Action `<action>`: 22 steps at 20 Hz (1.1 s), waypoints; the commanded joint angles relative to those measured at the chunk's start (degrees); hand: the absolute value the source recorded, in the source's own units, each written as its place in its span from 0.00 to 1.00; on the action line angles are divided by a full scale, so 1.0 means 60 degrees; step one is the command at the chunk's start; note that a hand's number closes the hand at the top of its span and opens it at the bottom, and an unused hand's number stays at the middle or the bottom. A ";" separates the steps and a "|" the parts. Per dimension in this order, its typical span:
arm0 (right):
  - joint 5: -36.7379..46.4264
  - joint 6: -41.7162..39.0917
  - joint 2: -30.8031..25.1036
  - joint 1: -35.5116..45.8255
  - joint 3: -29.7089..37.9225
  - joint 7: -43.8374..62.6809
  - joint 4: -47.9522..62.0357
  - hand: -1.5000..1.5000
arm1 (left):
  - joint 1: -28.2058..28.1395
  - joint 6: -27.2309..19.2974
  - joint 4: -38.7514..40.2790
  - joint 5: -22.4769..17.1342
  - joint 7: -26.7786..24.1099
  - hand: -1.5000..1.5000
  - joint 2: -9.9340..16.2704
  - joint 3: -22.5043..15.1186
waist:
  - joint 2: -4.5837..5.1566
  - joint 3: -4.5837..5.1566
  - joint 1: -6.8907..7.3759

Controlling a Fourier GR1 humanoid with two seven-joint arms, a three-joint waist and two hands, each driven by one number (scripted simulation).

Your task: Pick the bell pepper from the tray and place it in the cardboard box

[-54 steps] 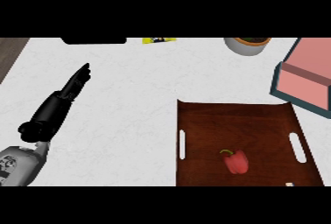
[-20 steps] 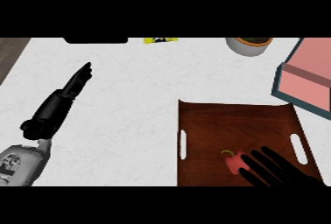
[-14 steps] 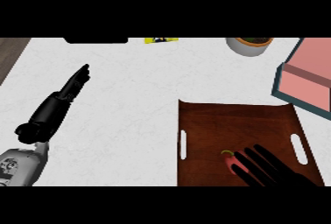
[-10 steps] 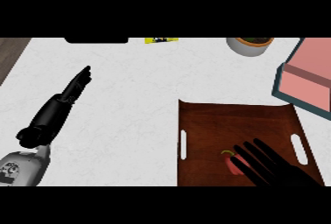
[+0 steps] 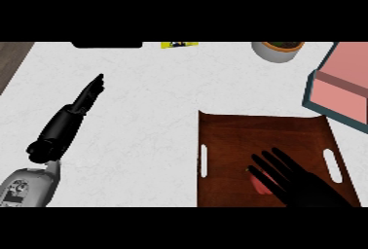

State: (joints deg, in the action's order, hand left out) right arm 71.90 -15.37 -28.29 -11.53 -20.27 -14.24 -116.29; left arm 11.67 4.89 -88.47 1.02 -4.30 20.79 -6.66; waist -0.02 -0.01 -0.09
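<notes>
A brown tray (image 5: 237, 131) with white handle slots lies at the lower right of the white counter. On it rests a red bell pepper (image 5: 257, 186), mostly hidden; only a red strip shows. My right hand (image 5: 295, 180) hovers over the pepper with its fingers straight and spread, pointing up and left. The cardboard box (image 5: 343, 85), pink with a dark teal edge, sits at the right edge, just beyond the tray's far right corner. My left hand (image 5: 81, 104) rests open on the counter at the left, fingers straight and pointing away from me.
A pale bowl (image 5: 279, 50) with a brown rim stands at the back, left of the box. A yellow label (image 5: 179, 44) and a dark flat object (image 5: 108, 44) lie along the far edge. The counter's left edge meets a wooden floor (image 5: 10, 58).
My right hand came in from the lower right and slid up and left over the tray until it covers most of the pepper. The left arm drifted slightly.
</notes>
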 commanded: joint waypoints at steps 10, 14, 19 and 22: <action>0.0868 0.0444 0.0875 0.0770 0.0439 -0.0252 0.1638 0.00 | -0.0010 0.0760 0.0781 0.0568 -0.0845 0.50 -0.0368 0.0778 | 0.0008 0.0003 -0.0006; 0.1347 0.0617 0.1406 0.0512 0.0036 -0.0036 0.2028 0.00 | -0.0221 0.0939 -0.0492 0.0339 0.0409 0.50 -0.0596 0.0902 | -0.0004 0.0001 0.0012; 0.1243 0.0170 0.1126 0.0729 0.0126 -0.0703 0.1757 1.00 | -0.0351 0.1032 -0.0519 0.0677 0.0082 0.50 -0.0565 0.1047 | -0.0010 0.0002 0.0014; 0.1748 0.2611 0.1457 0.0896 -0.0345 -0.1476 0.3726 1.00 | 0.0096 0.0801 0.0699 0.1018 -0.0645 0.50 -0.0944 0.0813 | 0.0014 -0.0002 -0.0004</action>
State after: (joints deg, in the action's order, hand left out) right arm 79.62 -7.15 -21.32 -6.16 -19.51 -20.82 -98.81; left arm 11.54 10.39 -87.02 5.45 -6.18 16.70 -1.09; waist 0.00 0.00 -0.04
